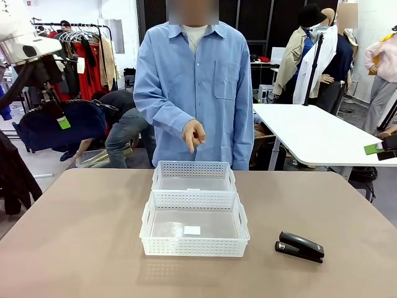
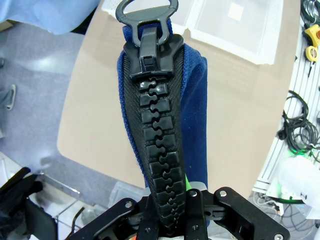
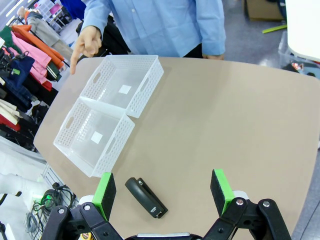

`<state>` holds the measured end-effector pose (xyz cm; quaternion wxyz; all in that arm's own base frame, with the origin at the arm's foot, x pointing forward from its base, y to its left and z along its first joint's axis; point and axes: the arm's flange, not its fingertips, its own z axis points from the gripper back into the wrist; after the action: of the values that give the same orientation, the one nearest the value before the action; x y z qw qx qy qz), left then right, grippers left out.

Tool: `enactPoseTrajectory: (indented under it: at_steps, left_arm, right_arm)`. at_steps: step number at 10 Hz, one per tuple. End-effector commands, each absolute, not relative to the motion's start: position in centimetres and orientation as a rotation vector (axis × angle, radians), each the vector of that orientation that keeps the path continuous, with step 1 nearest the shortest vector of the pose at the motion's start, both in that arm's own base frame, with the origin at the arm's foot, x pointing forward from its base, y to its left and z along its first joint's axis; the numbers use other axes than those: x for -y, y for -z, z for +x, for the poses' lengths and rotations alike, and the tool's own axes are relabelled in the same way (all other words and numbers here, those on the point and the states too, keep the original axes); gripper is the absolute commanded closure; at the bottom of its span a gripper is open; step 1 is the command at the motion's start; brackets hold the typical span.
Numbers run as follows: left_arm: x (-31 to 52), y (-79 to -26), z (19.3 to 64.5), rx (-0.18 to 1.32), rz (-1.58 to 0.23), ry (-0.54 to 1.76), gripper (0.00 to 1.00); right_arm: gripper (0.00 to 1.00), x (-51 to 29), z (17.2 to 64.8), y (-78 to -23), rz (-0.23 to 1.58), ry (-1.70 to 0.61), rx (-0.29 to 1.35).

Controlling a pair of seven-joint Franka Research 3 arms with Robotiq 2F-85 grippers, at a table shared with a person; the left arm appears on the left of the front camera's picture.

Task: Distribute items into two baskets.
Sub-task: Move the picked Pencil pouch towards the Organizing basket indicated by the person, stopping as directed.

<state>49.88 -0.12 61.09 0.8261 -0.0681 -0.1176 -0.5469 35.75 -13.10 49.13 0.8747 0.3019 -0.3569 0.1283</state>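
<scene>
Front view: the wider basket [image 1: 194, 248] sits nearer the robot and the smaller basket [image 1: 193, 167] touches its far side. Both are in the middle of the table [image 1: 74, 236], judged a spot either arm can reach.
Basket contents: neither of the 2 holds an item yet; each shows just a small white sticker on its floor.
Left gripper [image 2: 170, 207]: its fingers are clamped shut on the zipper edge of the navy pouch [image 2: 196, 115]. The soft fabric hangs from the grip and rests on nothing, and the zipper pull [image 2: 147, 20] is at the far end.
Pouch position: in the front view it is up in the air beyond the table's left edge, well apart from both baskets. The high carry looks meant to let the hanging fabric pass over a basket rim.
Right gripper [image 3: 163, 192]: the green-padded fingers [image 3: 104, 195] are spread wide and hold nothing, looking down at the table.
Stapler [image 1: 299, 246]: lying closed on the table to the right of the wider basket, near it but not touching — in the right wrist view it lies just beside 1 finger, so that arm appears lined up for it.
Person's hand [image 1: 193, 135]: held over the smaller basket with a finger pointing down, probably marking where an item should go.
Likely split: 1 item per basket — the pouch looks nearly basket-wide, so it would need a flat, centred drop.
</scene>
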Motion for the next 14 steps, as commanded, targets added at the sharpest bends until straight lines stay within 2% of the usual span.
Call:
enactPoseTrajectory:
  at_steps: [1,4,7,14]
  left_arm:
    - [-0.1,-61.4,50.0,0.254,-0.138,1.160,1.00]
    - [0.1,-61.1,49.9,0.250,-0.145,1.162,1.00]
    - [1.0,-60.9,52.7,0.250,-0.116,1.214,1.00]
    - [5.7,-57.9,59.1,0.092,-0.137,1.397,1.00]
  right_arm:
    - [0.00,13.1,36.0,-49.1,0.654,-0.269,0.773]
    - [0.00,13.1,36.0,-49.1,0.654,-0.269,0.773]
    - [0.00,13.1,36.0,-49.1,0.654,-0.269,0.773]
    - [0.00,13.1,36.0,-49.1,0.654,-0.269,0.773]
